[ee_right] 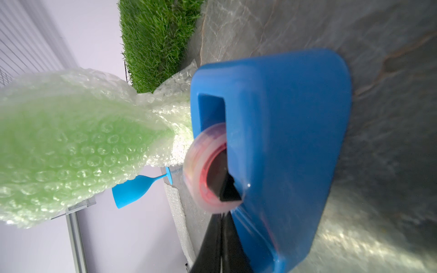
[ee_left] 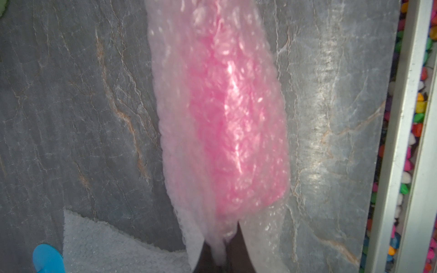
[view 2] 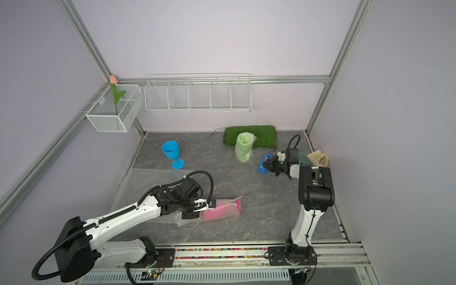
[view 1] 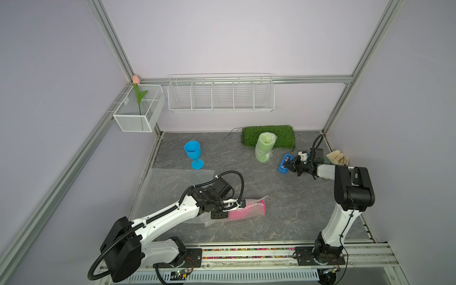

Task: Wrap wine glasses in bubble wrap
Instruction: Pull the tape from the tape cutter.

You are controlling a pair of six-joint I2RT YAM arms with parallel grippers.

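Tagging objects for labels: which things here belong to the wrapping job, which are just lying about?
Job: wrapped pink goblet, wrapped green goblet, blue goblet, spare bubble wrap sheet, tape dispenser.
Lying about: grass mat, wire rack, mesh basket, tulip, beige cloth.

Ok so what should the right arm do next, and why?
Probably draw the right gripper back from the blue tape dispenser, pulling out a strip. Its jaws are shut right at the tape roll, and the left gripper pinches the bubble wrap closed around the pink goblet lying on its side, so that wrap likely needs taping.
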